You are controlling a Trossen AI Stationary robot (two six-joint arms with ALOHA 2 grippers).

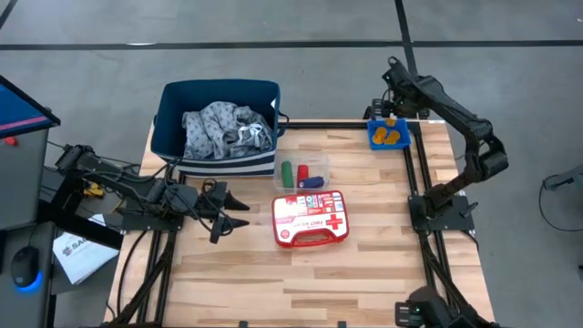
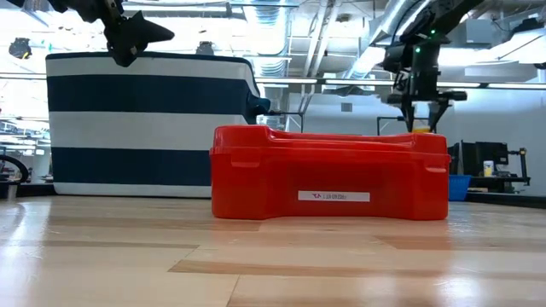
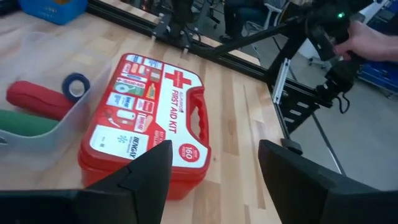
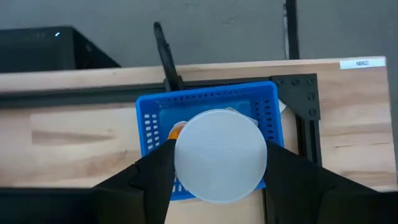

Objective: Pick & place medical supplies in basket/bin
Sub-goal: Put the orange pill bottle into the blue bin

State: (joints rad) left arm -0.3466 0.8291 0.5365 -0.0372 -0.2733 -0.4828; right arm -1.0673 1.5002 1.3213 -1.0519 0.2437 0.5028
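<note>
I have the right gripper (image 4: 217, 171) directly above the small bright blue plastic bin (image 4: 149, 121) at the far right corner of the pale wooden table (image 1: 364, 273), fingers clenched on a white-capped pill bottle (image 4: 217, 155). I judge the next move is lowering and letting go. My left gripper (image 1: 235, 211) waits, fingers released, beside the navy striped fabric basket (image 1: 168, 128); industrial room beyond

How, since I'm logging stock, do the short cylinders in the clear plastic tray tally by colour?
Green short cylinder: 1
Red short cylinder: 1
Dark blue short cylinder: 1
Total: 3
</note>
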